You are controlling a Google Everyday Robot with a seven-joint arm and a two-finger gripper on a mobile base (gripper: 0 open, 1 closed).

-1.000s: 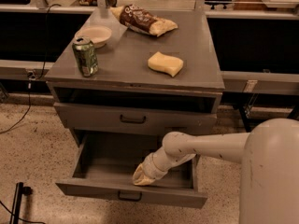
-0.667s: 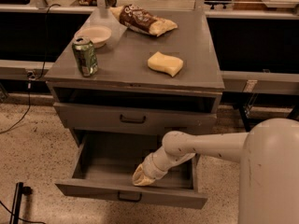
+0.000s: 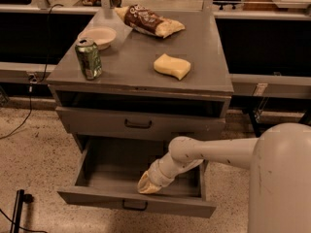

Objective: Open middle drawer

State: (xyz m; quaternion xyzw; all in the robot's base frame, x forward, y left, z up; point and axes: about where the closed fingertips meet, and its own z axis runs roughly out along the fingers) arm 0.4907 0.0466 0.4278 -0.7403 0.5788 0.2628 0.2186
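Camera view: no visible change over the last second. The middle drawer (image 3: 87,199) is out just as far as before, and the hand (image 3: 147,184) sits at the same spot, down inside the drawer near its front wall, right of centre. Can't tell whether the hand is spread or closed from here.

Read: the pull looks done, drawer well out of the cabinet below the upper drawer (image 3: 97,123). Likely only the retract is left.

Orientation: the drawer front faces the camera. Its long axis runs left-right across the frame, dipping slightly to the right, and the bar handle (image 3: 134,205) lies parallel to it. Slide direction is toward the viewer.

The green can (image 3: 89,58) and sponge (image 3: 172,65) on the tabletop (image 3: 131,76) are unmoved.
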